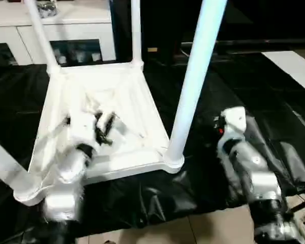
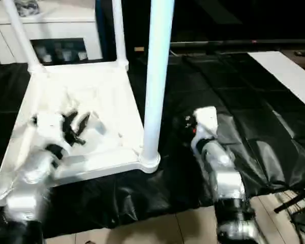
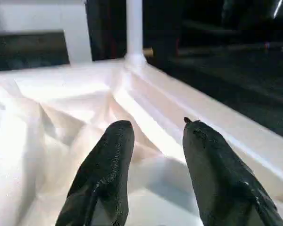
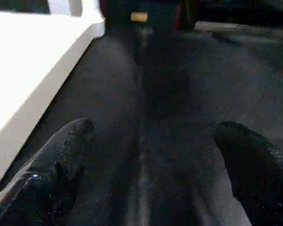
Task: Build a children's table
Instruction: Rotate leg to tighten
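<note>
Lying upside down on the black sheet (image 1: 203, 168), the tabletop (image 1: 119, 101) is carrying four legs standing upright in its corner sockets, and in the head views the left gripper (image 1: 104, 127) is hovering over its ribbed underside while the right arm (image 1: 244, 157) is hanging beside the near right leg (image 1: 193, 86), well clear. Showing its fingers (image 3: 108, 169) parted and empty, the left wrist view is looking along the tabletop's rim toward the far right leg (image 3: 134, 28). Facing bare sheet with the tabletop's edge (image 4: 33, 89) alongside, the right gripper (image 4: 151, 165) is standing wide and empty, leaving open room on that side.

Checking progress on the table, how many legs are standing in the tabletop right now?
4: far left leg, far right leg, near right leg, near left leg, each in a corner of the upturned tabletop.
</note>
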Motion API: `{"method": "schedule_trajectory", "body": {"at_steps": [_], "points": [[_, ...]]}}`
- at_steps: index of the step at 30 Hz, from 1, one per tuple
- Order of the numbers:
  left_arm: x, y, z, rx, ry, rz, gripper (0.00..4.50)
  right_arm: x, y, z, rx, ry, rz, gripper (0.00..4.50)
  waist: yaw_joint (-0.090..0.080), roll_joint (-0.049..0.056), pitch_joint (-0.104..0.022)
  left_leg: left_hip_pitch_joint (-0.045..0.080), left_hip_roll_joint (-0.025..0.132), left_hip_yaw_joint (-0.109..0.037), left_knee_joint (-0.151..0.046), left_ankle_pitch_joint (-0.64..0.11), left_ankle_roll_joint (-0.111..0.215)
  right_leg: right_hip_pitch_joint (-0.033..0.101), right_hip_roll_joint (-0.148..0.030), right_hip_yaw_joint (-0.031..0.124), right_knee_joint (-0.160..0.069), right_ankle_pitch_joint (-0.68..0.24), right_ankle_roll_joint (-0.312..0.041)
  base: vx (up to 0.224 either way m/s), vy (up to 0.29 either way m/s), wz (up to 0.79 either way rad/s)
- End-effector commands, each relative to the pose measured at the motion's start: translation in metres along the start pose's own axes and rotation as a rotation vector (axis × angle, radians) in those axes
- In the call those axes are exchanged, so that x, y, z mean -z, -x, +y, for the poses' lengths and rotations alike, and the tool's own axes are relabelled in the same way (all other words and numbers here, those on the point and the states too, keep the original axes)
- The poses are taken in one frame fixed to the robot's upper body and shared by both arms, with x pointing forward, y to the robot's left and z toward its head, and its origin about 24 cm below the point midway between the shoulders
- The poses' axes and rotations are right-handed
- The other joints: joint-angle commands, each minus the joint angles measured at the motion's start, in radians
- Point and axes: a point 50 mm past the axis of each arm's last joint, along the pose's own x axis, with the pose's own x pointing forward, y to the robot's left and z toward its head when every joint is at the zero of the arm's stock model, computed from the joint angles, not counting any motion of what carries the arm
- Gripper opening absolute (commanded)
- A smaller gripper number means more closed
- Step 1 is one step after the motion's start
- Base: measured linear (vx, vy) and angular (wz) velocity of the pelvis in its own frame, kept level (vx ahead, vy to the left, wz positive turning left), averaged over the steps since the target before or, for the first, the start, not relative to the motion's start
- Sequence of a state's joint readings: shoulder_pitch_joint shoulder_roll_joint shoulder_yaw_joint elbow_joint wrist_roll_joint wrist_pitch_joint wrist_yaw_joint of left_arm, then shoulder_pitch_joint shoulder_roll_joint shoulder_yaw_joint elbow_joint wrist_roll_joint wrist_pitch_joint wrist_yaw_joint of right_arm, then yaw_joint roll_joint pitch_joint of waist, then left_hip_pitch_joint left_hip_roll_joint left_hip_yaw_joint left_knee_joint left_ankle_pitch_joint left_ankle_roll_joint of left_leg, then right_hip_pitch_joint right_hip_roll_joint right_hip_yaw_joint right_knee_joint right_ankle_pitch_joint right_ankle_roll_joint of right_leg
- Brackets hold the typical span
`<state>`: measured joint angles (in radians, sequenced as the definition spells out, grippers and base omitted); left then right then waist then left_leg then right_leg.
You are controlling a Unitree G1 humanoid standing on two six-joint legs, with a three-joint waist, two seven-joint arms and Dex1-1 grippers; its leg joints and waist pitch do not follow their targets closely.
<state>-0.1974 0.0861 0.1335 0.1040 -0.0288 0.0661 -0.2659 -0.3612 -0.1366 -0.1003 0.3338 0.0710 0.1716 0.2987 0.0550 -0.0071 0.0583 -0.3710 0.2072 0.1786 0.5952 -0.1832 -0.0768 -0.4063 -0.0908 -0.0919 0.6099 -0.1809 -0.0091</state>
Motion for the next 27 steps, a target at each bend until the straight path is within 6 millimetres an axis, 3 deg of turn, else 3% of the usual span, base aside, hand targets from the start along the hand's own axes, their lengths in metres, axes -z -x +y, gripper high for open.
{"method": "schedule_trajectory", "body": {"at_steps": [1,2,4,5,9,11,12,13,14,15,16,17,18,19,20,21,22,23,24,25,26,27], "points": [[-0.010,0.006,-0.003,-0.049,0.001,-0.071,1.96,-0.005,0.006,0.004,-0.001,-0.053,-0.038,4.43,0.003,0.006,-0.069,0.003,0.024,-0.005,-0.071,-0.180,0.035,0.050,-0.045,0.053,-0.077,-0.203,-0.139,0.000,0.000,0.00],[-0.010,0.008,-0.006,-0.065,0.010,-0.082,1.96,-0.004,0.008,0.006,-0.008,-0.084,-0.048,4.43,0.001,-0.002,-0.069,0.002,0.026,-0.005,-0.070,-0.183,0.042,0.051,-0.045,0.053,-0.076,-0.181,-0.144,0.000,0.000,0.00],[-0.009,0.010,-0.009,-0.086,0.012,-0.084,1.96,-0.004,0.010,0.009,-0.017,-0.084,-0.056,4.43,0.002,0.011,-0.067,0.004,0.023,-0.005,-0.073,-0.209,0.042,0.049,-0.041,0.050,-0.078,-0.197,-0.151,0.000,0.000,0.00],[-0.007,0.010,-0.012,-0.092,0.014,-0.077,1.96,-0.001,0.011,0.011,-0.022,-0.077,-0.052,4.43,0.000,0.006,-0.065,0.004,0.023,-0.004,-0.074,-0.224,0.039,0.048,-0.041,0.050,-0.083,-0.214,-0.144,0.000,0.000,0.00],[-0.006,0.009,-0.016,-0.121,0.013,-0.068,1.96,0.005,0.012,0.012,-0.008,-0.083,-0.035,4.43,0.001,0.005,-0.061,0.009,0.021,-0.006,-0.077,-0.290,0.016,0.044,-0.042,0.050,-0.095,-0.321,-0.106,0.000,0.000,0.00],[-0.007,0.008,-0.016,-0.126,0.016,-0.064,1.96,0.005,0.012,0.012,-0.005,-0.087,-0.032,4.43,0.001,0.010,-0.062,0.005,0.021,-0.009,-0.078,-0.274,0.012,0.044,-0.042,0.051,-0.094,-0.303,-0.103,0.000,0.000,0.00],[-0.008,0.008,-0.017,-0.120,0.008,-0.058,1.96,0.004,0.012,0.013,-0.005,-0.089,-0.030,4.43,-0.001,0.007,-0.067,-0.007,0.019,-0.007,-0.068,-0.175,0.030,0.040,-0.037,0.050,-0.088,-0.180,-0.126,0.000,0.000,0.00],[-0.008,0.007,-0.018,-0.113,-0.002,-0.056,1.96,0.004,0.012,0.014,-0.005,-0.090,-0.029,4.43,-0.002,0.006,-0.073,-0.022,0.011,-0.003,-0.056,-0.043,0.076,0.034,-0.029,0.043,-0.078,-0.031,-0.165,0.000,0.000,0.00],[-0.009,0.007,-0.020,-0.102,-0.003,-0.060,1.96,0.004,0.012,0.014,-0.006,-0.090,-0.027,4.43,0.000,0.014,-0.083,-0.027,0.005,-0.003,-0.042,0.052,0.110,0.029,-0.028,0.038,-0.067,0.074,-0.192,0.000,0.000,0.00],[-0.009,0.007,-0.021,-0.096,-0.003,-0.064,1.96,0.004,0.012,0.014,-0.007,-0.090,-0.025,4.43,0.001,0.009,-0.103,-0.036,-0.012,0.001,-0.012,0.215,0.194,0.018,-0.016,0.030,-0.047,0.285,-0.235,0.000,0.000,0.00],[-0.009,0.007,-0.021,-0.096,-0.003,-0.064,1.96,0.004,0.012,0.014,-0.007,-0.090,-0.025,4.43,0.002,0.009,-0.112,-0.043,-0.018,-0.001,-0.004,0.268,0.237,0.015,-0.014,0.026,-0.040,0.363,-0.253,0.000,0.000,0.00],[-0.008,0.007,-0.022,-0.099,-0.008,-0.056,1.96,0.004,0.013,0.014,-0.007,-0.090,-0.026,4.43,0.000,0.009,-0.112,-0.063,-0.026,0.002,0.002,0.266,0.303,0.001,-0.010,0.014,-0.053,0.360,-0.265,-0.082,0.019,-0.01],[-0.007,0.007,-0.023,-0.098,-0.018,-0.050,1.96,0.003,0.013,0.013,-0.006,-0.086,-0.025,4.43,0.002,0.013,-0.113,-0.064,-0.020,0.003,0.008,0.160,0.322,-0.009,-0.015,0.007,-0.073,0.202,-0.260,-0.112,0.020,0.00],[-0.007,0.007,-0.023,-0.097,-0.022,-0.049,1.96,0.004,0.013,0.012,-0.004,-0.083,-0.023,4.43,0.002,0.019,-0.097,-0.050,-0.001,0.002,-0.007,-0.077,0.276,-0.013,-0.023,-0.002,-0.105,-0.143,-0.218,-0.112,0.020,0.00],[-0.007,0.008,-0.024,-0.094,-0.027,-0.049,1.96,0.004,0.014,0.011,-0.002,-0.078,-0.021,4.43,-0.003,0.021,-0.083,-0.030,0.006,0.003,-0.014,-0.242,0.221,-0.019,-0.025,-0.009,-0.122,-0.364,-0.172,-0.123,0.029,-0.03],[-0.006,0.009,-0.025,-0.086,-0.031,-0.047,1.96,0.005,0.014,0.008,0.002,-0.070,-0.017,4.43,-0.027,0.024,-0.053,0.007,0.013,-0.011,-0.025,-0.515,0.095,-0.035,-0.014,-0.039,-0.153,-0.677,-0.037,-0.134,0.022,-0.08],[-0.005,0.010,-0.025,-0.084,-0.031,-0.046,1.96,0.005,0.015,0.008,0.003,-0.068,-0.015,4.43,-0.047,0.041,-0.028,0.044,0.029,-0.029,-0.048,-0.732,0.016,-0.041,0.022,-0.115,-0.198,-0.740,0.079,-0.134,0.022,-0.08],[-0.004,0.012,-0.025,-0.079,-0.034,-0.042,1.96,0.006,0.015,0.006,0.004,-0.068,-0.011,4.43,-0.035,0.057,-0.012,-0.029,0.080,-0.037,-0.144,-0.851,0.003,0.036,0.032,-0.109,-0.051,-0.601,0.051,-0.183,0.019,-0.11],[-0.003,0.013,-0.026,-0.073,-0.040,-0.041,1.96,0.007,0.016,0.004,0.005,-0.067,-0.006,4.43,0.053,0.058,-0.020,-0.125,0.077,0.030,-0.208,-0.946,-0.061,0.119,0.028,-0.071,0.152,-0.306,-0.037,-0.141,-0.002,0.07],[-0.002,0.015,-0.026,-0.069,-0.044,-0.040,1.96,0.008,0.017,0.003,0.007,-0.066,-0.002,4.43,0.058,0.039,-0.044,-0.058,0.068,0.058,-0.168,-0.806,-0.020,0.089,0.011,0.018,0.153,-0.353,-0.031,-0.141,-0.002,0.07],[-0.002,0.015,-0.026,-0.066,-0.046,-0.039,1.96,0.008,0.017,0.002,0.009,-0.065,0.000,4.43,0.031,-0.002,-0.058,0.008,0.053,0.042,-0.095,-0.669,-0.047,0.046,-0.030,0.066,0.084,-0.608,0.024,0.008,-0.119,0.09],[-0.001,0.017,-0.025,-0.072,-0.041,-0.035,1.96,0.009,0.019,0.000,0.015,-0.062,0.007,4.43,0.045,-0.036,-0.041,0.039,0.003,0.003,0.099,-0.323,-0.009,-0.025,-0.161,0.125,-0.127,-0.971,0.042,0.020,-0.106,-0.14]]}}
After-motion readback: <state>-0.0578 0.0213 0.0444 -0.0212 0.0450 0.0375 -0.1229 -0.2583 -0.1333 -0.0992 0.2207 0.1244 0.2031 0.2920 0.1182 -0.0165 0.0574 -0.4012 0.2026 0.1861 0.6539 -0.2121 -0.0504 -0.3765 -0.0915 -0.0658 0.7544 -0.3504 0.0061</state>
